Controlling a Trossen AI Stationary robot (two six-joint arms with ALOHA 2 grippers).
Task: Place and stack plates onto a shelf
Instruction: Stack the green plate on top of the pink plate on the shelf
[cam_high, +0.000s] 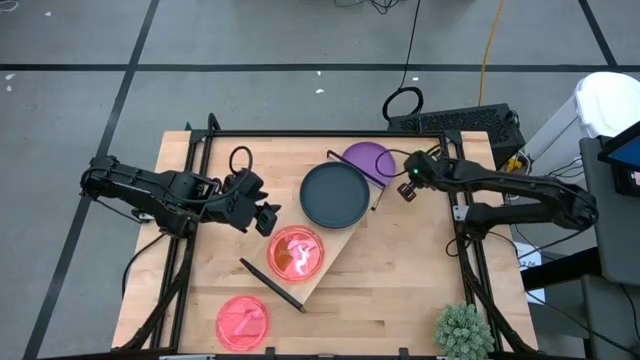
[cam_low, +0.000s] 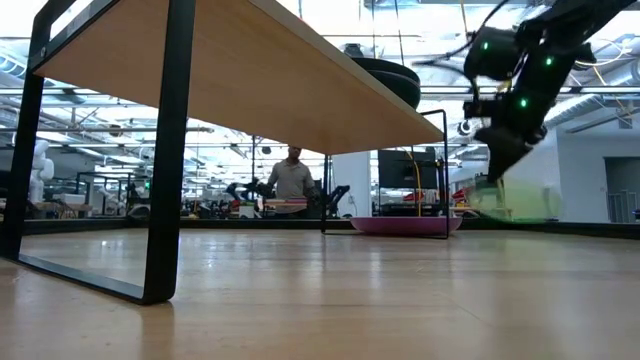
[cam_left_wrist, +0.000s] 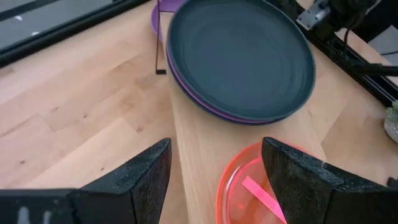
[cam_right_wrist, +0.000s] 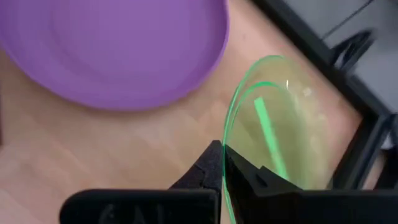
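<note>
1. Right tool (cam_right_wrist: 222, 163) was pinched tight on the rim of the lime-green plate (cam_right_wrist: 280, 118), which I held tilted and clear of the desk (cam_high: 400, 270), just beside the purple plate (cam_right_wrist: 112, 50) lying on the desk near the far edge.
2. My left tool (cam_left_wrist: 214, 180) stood wide apart and held nothing, hovering over the near part of the shelf (cam_high: 340, 245), just beside the pink plate (cam_high: 295, 252) that rested on it.
3. On the shelf's far part, the dark teal plate (cam_high: 335, 194) sat stacked on another purple plate (cam_left_wrist: 205, 109), whose rim just peeked out beneath it.
4. A second pink plate (cam_high: 243, 321) lay on the desk near the front edge, well apart from both tools.
5. I judged the step in hand to be carrying the green plate to the shelf; the next move called for swinging it over the shelf, levelling it and setting it down, most likely onto the pink one.
6. I could read no brand, label or writing anywhere.
</note>
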